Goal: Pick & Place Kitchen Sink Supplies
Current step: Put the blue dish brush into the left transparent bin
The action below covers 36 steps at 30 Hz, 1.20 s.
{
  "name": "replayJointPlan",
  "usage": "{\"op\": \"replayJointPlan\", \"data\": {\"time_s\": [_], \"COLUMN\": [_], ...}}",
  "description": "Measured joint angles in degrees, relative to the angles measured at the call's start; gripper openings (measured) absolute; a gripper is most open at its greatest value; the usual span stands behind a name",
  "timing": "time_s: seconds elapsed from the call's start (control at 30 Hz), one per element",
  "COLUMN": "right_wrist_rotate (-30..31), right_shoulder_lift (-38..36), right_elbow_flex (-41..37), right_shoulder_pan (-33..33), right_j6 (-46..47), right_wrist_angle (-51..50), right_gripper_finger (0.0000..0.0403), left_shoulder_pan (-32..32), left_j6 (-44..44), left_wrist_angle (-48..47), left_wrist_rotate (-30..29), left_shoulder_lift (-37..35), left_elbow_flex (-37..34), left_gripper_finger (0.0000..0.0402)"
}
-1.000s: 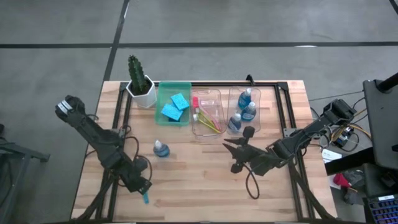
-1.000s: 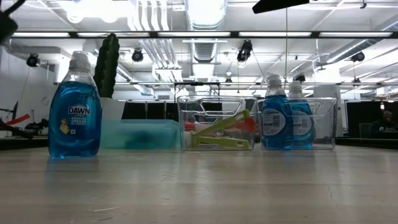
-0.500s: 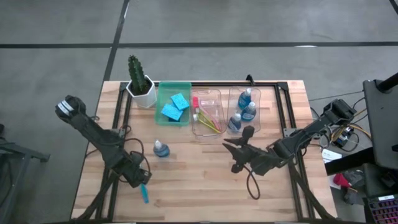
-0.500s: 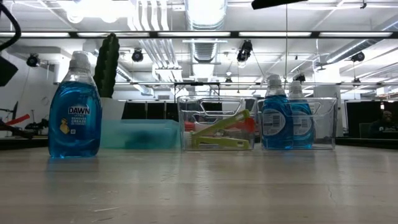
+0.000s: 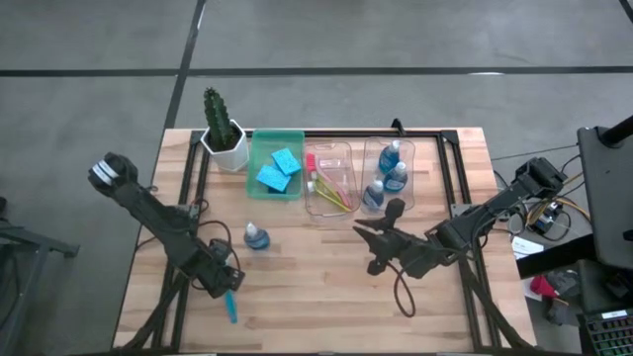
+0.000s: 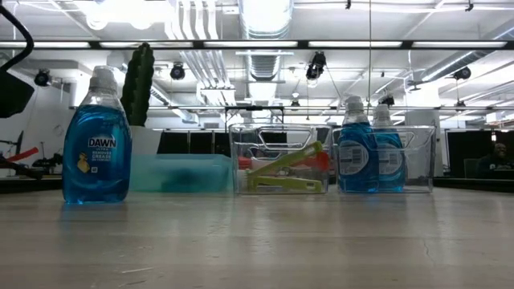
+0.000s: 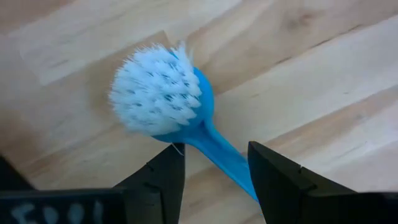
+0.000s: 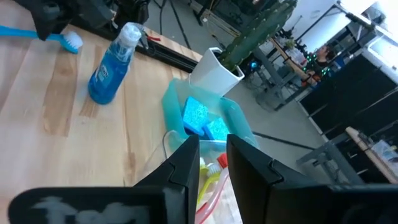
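A blue brush [image 5: 230, 305] with white bristles [image 7: 155, 87] lies on the wooden table near its front left. My left gripper [image 5: 224, 283] hangs just above the brush. It is open, and its fingers [image 7: 163, 177] stand on either side of the blue handle [image 7: 214, 148] without plainly touching it. A blue-liquid bottle [image 5: 256, 235] stands upright on the table and also shows in the low view [image 6: 96, 136]. My right gripper [image 5: 370, 247] is open and empty over the table's middle, in front of the clear bins.
At the back stand a cactus in a white pot [image 5: 222, 133], a green bin [image 5: 294, 190] with blue sponges [image 5: 278, 168], a clear bin [image 5: 344, 206] with pink and yellow-green brushes, and a clear bin [image 5: 408, 198] with blue bottles. A black frame [image 5: 450, 178] lies on the table.
My left gripper has drawn back a little toward the table's far edge. More of the blue brush now shows in front of it. The brush lies on the table.
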Motion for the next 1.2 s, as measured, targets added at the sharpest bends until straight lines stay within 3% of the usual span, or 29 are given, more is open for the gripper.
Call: {"op": "replayJointPlan", "data": {"time_s": [0.23,0.57,0.8,0.97,1.2], "right_wrist_rotate": [-0.02,-0.02,-0.04,-0.05,-0.07], "right_shoulder_lift": [0.0,0.0,0.02,0.01,0.01], "right_elbow_flex": [-0.06,-0.08,-0.1,-0.14,-0.14], "right_shoulder_pan": [0.0,0.0,0.0,0.0,0.0], "right_j6": [3.8,4.0,4.02,4.02,3.82], "right_wrist_angle": [-1.29,-1.58,-1.58,-1.58,-1.56], "right_gripper_finger": [0.0086,0.0074,0.0069,0.0077,0.0086], "left_shoulder_pan": [0.06,0.14,0.12,0.17,0.75], "left_j6": [2.57,7.74,10.68,12.5,19.39], "left_wrist_angle": [-0.31,-0.31,-0.49,0.28,1.97], "left_wrist_rotate": [0.01,1.43,1.78,1.21,-9.1], "left_shoulder_lift": [2.8,4.08,1.56,-0.23,-0.57], "left_elbow_flex": [-0.03,-0.03,0.24,3.39,10.22], "left_gripper_finger": [0.015,0.004,0.0042,0.0065,0.0041]}}
